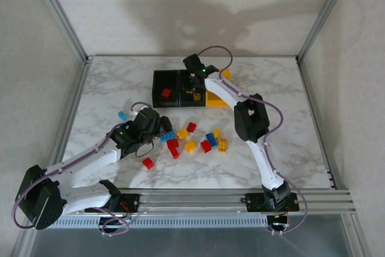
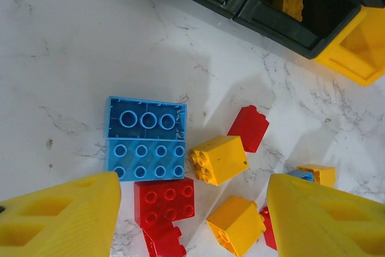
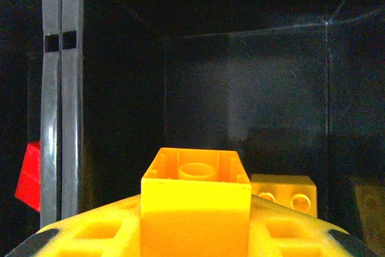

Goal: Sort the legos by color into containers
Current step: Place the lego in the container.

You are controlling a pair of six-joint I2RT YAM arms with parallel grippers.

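The right gripper [image 1: 194, 80] is hanging over the middle black bin of the containers [image 1: 157, 105], its fingers clamping a yellow brick [image 3: 195, 200] with the hollow underside facing the wrist camera. A second yellow brick [image 3: 283, 194] is lying on the floor of that same bin, and a red brick [image 1: 166, 93] is sitting in the black bin at the left end of the row. The loose legos [image 1: 191, 141] — red, yellow and blue — are lying scattered on the marble table [image 1: 289, 148] just on the near side of the containers. The left gripper [image 2: 192, 209] is hovering over that scatter, near-left of the containers, its jaws spread wide with nothing between them — a blue plate [image 2: 146, 138] is lying beneath it.
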